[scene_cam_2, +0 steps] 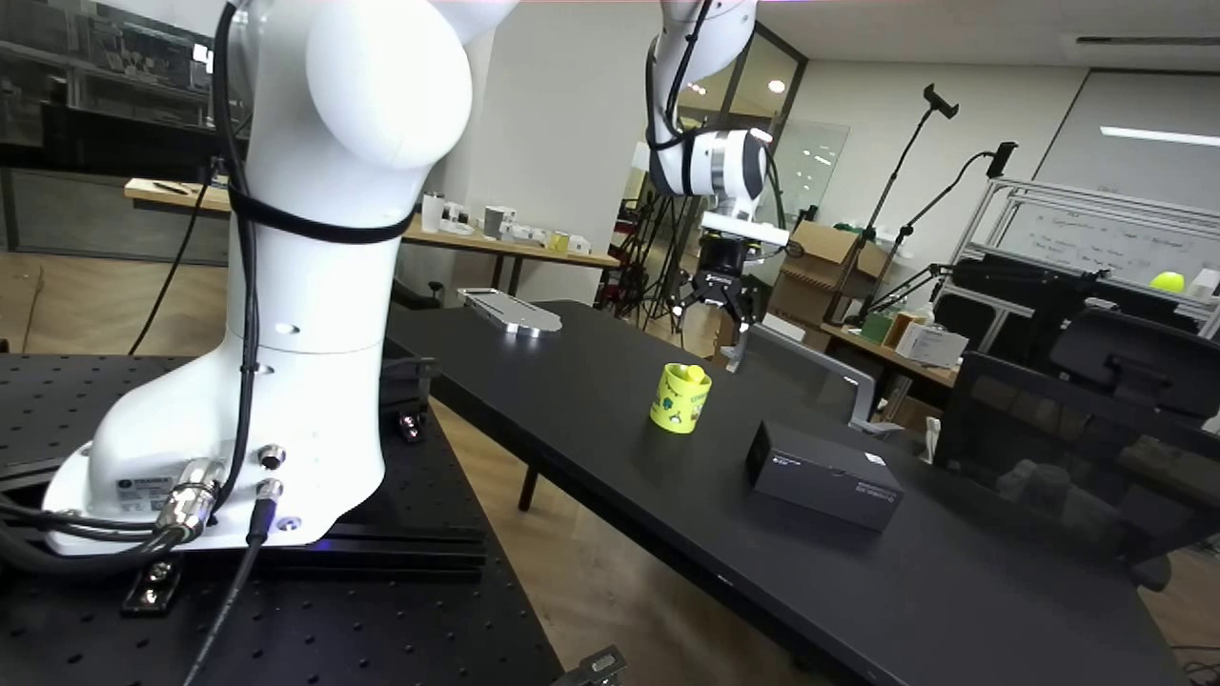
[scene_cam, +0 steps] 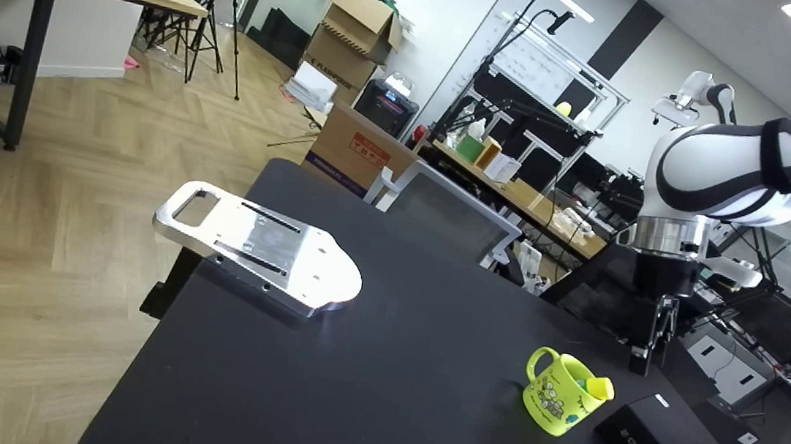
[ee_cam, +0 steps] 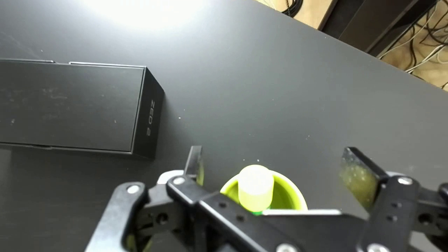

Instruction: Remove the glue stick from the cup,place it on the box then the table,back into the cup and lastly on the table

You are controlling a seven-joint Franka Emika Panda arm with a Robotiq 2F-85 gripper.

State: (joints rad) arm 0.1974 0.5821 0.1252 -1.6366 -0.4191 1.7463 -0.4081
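- Presently, in an exterior view: glue stick [scene_cam: 598, 387] leaning in cup [scene_cam: 558, 398]; tilted pull may topple cup.
- In an exterior view: box [scene_cam_2: 824, 474] nearby; low sideways travel may strike it.
- Wrist view: fingers [ee_cam: 357, 178] wide apart, empty; off-centre descent may hit cup.

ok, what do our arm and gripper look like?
The arm has a rounded white shell with dark trim, black cables, black straps and a silver collar at the wrist. The gripper is mostly black: jointed linkages, silver pins, flat pads.

white arm [scene_cam: 702, 170] — black cables [scene_cam_2: 250, 314], black strap [scene_cam: 772, 155] — dark hand [ee_cam: 277, 171], silver screws [ee_cam: 133, 189]
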